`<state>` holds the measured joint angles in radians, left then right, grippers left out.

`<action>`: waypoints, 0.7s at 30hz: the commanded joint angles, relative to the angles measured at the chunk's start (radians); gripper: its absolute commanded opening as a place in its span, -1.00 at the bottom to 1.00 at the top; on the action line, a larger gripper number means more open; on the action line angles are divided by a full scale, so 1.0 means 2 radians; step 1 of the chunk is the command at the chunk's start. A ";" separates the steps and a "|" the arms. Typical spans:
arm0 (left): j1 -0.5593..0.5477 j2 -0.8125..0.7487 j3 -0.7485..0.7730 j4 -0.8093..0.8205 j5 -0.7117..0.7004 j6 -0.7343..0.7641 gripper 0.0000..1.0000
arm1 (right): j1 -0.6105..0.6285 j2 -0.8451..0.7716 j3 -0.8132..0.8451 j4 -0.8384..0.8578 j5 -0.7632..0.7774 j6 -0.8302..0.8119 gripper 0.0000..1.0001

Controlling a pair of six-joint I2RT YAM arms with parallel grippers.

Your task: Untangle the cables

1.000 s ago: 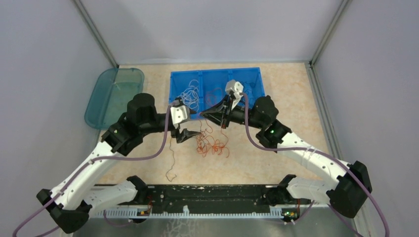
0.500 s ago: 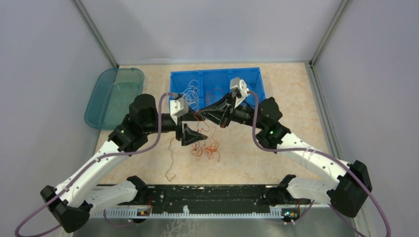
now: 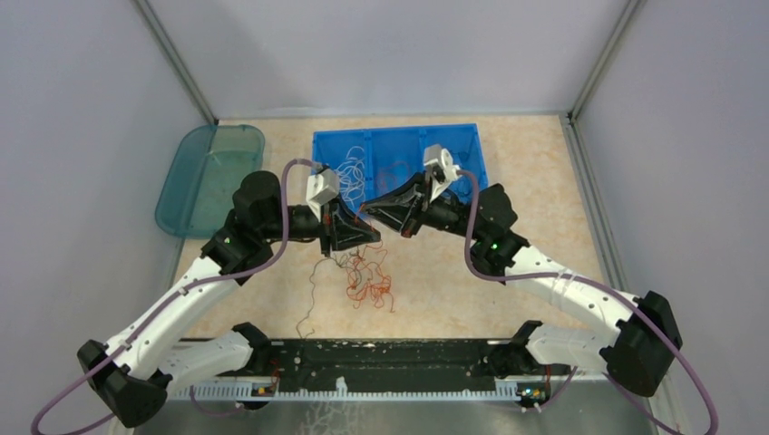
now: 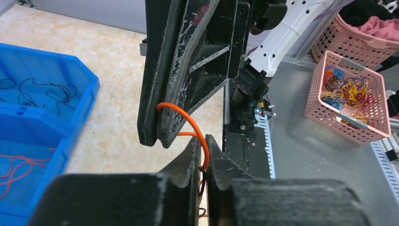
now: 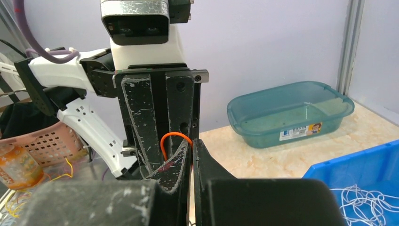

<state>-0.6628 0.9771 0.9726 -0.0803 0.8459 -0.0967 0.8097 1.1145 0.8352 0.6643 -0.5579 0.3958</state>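
The left gripper point(image 3: 374, 236) has swung in from the left and closed. It is now meeting the right gripper point(image 3: 365, 211) tip to tip above the table point(image 3: 526, 181), and the orange tangle point(image 3: 367, 283) has drifted a little nearer and leftward with it.

Nearest the arm bases, a thin black cable point(image 3: 309, 299) is trailing from just under the left gripper towards the near edge of the table. Just beside it the orange tangle is spreading in loose loops below the grippers, with strands rising to them; I cannot tell whether its lowest loops are touching the table.

Above that, the left gripper is pinching an orange cable point(image 4: 189, 116) between almost-touching fingers point(image 4: 188, 160). In the left wrist view this cable is arching in a short loop across to the tips of the right gripper, which is clamping fully shut on the same cable.

Farther back, the blue bin point(image 3: 458, 145) is sitting on the table, holding white cables point(image 3: 349, 172) in its left compartment, with red cables point(image 4: 16, 165) and black strands point(image 4: 44, 94) in other compartments. At the far left, a teal tub point(image 3: 204, 181) is resting near the wall.
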 commanded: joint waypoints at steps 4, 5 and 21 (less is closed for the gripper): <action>0.004 -0.006 -0.013 0.008 0.014 -0.001 -0.99 | 0.006 0.004 0.002 0.043 0.011 0.015 -0.87; 0.005 -0.007 -0.012 0.006 0.011 0.001 -0.99 | 0.007 0.005 0.002 0.044 0.016 0.016 -0.57; 0.018 -0.008 0.074 -0.028 -0.036 0.058 -1.00 | -0.046 -0.105 -0.144 0.126 -0.006 0.051 0.97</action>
<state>-0.6327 0.9684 1.0672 -0.1276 0.7918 -0.0029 0.7170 0.9432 0.5896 0.7689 -0.5037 0.4736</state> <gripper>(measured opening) 0.014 0.989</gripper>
